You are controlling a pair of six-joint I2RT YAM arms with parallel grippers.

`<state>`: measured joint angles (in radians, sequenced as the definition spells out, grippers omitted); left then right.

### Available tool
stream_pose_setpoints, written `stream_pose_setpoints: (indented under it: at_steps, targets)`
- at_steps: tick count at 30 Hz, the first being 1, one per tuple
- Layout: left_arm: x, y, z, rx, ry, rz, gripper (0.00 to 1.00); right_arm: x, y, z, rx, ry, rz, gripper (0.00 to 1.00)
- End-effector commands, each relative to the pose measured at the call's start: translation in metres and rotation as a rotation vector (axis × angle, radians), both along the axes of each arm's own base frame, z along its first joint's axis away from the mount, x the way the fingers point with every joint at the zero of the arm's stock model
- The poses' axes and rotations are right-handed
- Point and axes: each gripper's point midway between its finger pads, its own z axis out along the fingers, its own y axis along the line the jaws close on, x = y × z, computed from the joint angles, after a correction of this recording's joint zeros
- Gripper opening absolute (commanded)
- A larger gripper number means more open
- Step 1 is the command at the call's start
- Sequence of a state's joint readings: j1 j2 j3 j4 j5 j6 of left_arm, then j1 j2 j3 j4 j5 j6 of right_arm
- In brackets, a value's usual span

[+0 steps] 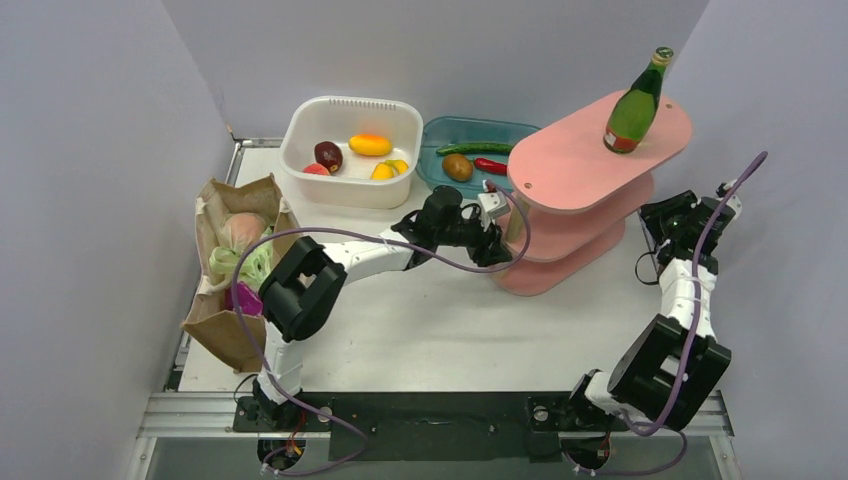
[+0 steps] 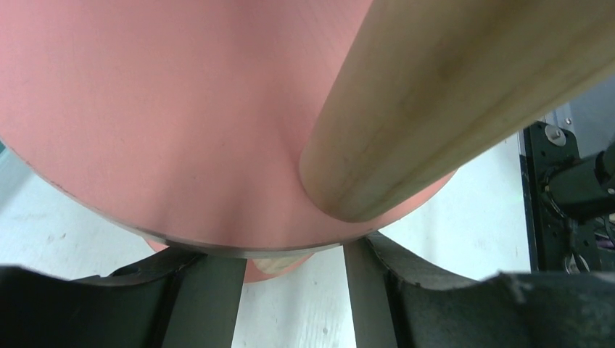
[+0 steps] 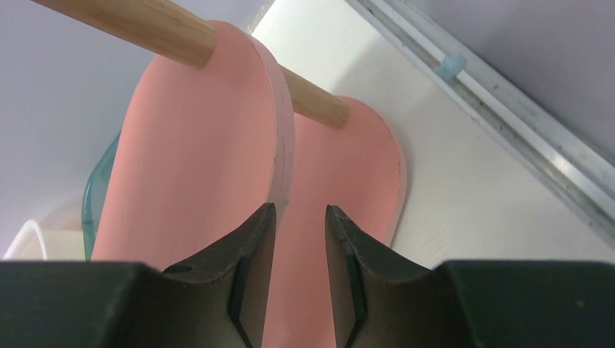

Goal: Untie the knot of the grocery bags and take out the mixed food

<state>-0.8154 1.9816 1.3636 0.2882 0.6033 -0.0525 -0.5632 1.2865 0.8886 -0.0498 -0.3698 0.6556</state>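
The brown paper bag (image 1: pixel 225 330) lies open at the table's left edge. In it are the crinkly pale green plastic bag (image 1: pixel 248 264), a pale round item (image 1: pixel 240 230) and a purple packet (image 1: pixel 243 298). The green glass bottle (image 1: pixel 636 103) stands on top of the pink tiered shelf (image 1: pixel 570 165). My left gripper (image 1: pixel 496 252) is at the shelf's left end, partly closed, seemingly on a wooden post, its tips hidden under a pink board (image 2: pixel 159 123). My right gripper (image 1: pixel 657 224) is by the shelf's right end, open and empty (image 3: pixel 299 210), and points at the board edges (image 3: pixel 283 145).
A white basin (image 1: pixel 300 135) at the back holds a yellow fruit (image 1: pixel 370 145), a dark red fruit (image 1: pixel 328 155) and others. A teal tray (image 1: pixel 440 130) beside it holds a cucumber (image 1: pixel 474 149), a red chilli (image 1: pixel 490 166) and a brown fruit (image 1: pixel 457 167). A wooden post (image 2: pixel 435 123) joins the boards.
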Motion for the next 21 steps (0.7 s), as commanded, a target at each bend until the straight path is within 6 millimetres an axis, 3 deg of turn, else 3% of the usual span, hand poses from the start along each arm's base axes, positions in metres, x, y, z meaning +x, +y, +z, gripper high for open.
stream_pose_setpoints:
  at_steps: [1,14,21]
  targets:
    - [0.011,-0.046,0.056,-0.161,-0.135,-0.004,0.46,0.036,-0.009,0.049,-0.083,-0.165,0.054,0.29]
    - [0.032,-0.084,0.045,-0.186,-0.126,0.021,0.46,0.090,-0.028,0.043,-0.058,-0.179,0.086,0.26]
    - [0.040,-0.098,0.045,-0.200,-0.145,0.020,0.46,0.125,-0.020,0.047,-0.067,-0.185,0.124,0.25]
